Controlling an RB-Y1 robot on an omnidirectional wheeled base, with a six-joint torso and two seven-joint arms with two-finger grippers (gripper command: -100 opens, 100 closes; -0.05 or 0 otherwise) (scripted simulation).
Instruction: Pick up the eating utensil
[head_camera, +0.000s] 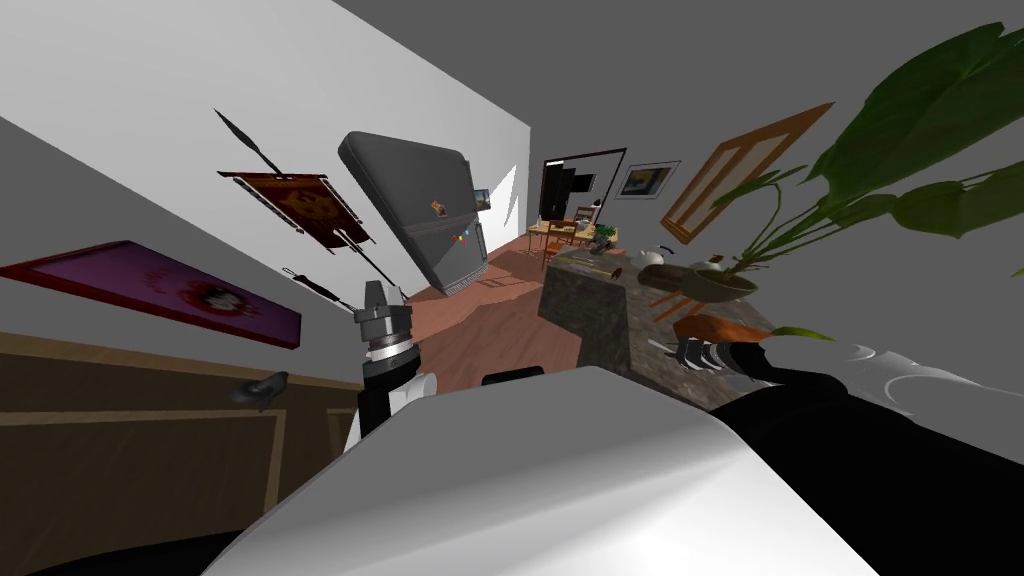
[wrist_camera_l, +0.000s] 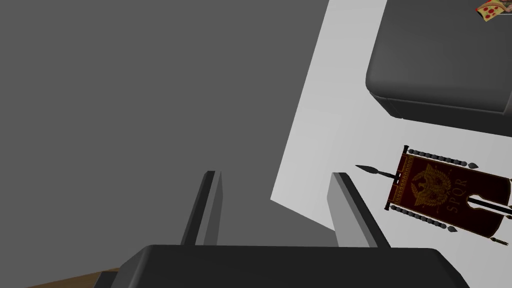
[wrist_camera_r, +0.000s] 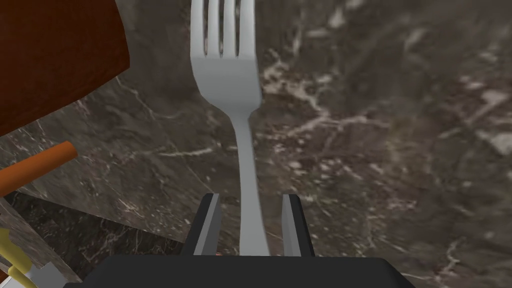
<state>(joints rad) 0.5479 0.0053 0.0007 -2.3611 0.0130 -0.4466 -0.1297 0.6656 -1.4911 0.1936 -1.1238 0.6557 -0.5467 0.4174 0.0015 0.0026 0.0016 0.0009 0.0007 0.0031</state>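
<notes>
A grey fork lies on the dark marbled counter, tines pointing away from my right gripper. Its handle runs back between the two fingers. The fingers are drawn in to about half their full spread, and a narrow gap shows on each side of the handle, so they are open around it and do not press it. In the head view the right gripper hovers at the counter's near end. My left gripper is raised beside my chest, open and holding nothing.
A dark red-brown object and an orange rod lie close to the fork. A bowl and a large potted plant stand on the counter. The counter's near edge drops to a wooden floor.
</notes>
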